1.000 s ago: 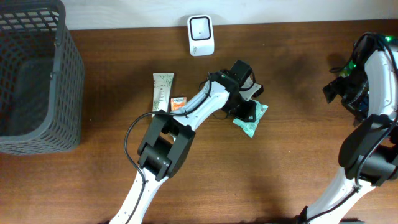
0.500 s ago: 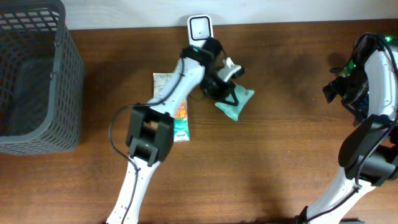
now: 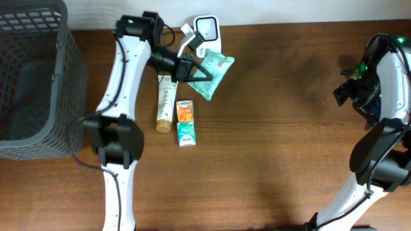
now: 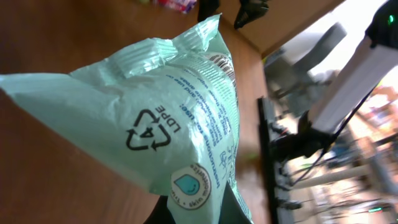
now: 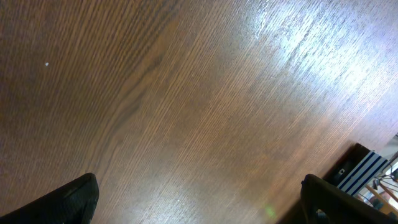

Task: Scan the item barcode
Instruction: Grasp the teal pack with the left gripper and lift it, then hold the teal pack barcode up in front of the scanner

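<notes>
there are two arms, one pouch, one scanner, one tube, one carton and one basket on the brown wooden table (image 3: 289, 147).

the left gripper (image 3: 192, 69) is clamping tight on one edge of the mint green plastic pouch (image 3: 215, 72), its jaws nearly together on the thin film. it is holding the pouch just beside the small white barcode scanner (image 3: 209, 27) at the back edge of the table, with the pouch's upper corner against the scanner's lower right side in the overhead view. whether the two are touching cannot be told. in the left wrist view the pouch (image 4: 155, 124) is filling the frame, showing a recycling triangle and lines of small print.

the right gripper (image 5: 202, 202) is standing wide open with nothing between its fingers, hanging over bare wood at the right edge.

the cream squeeze tube with a gold cap (image 3: 166, 102) is lying lengthwise below the scanner, and the narrow carton printed orange and teal (image 3: 185, 122) is lying just beside it on the right. the dark grey plastic mesh basket (image 3: 38, 77) is sitting at the far left.

a second ago the left gripper was over the pouch at mid-table, right of the tube, and the arm was covering most of the tube and carton. the arm is now swung back to the left, the pouch is up at the scanner, and both lying items are showing in full. the right arm is staying where it was.
</notes>
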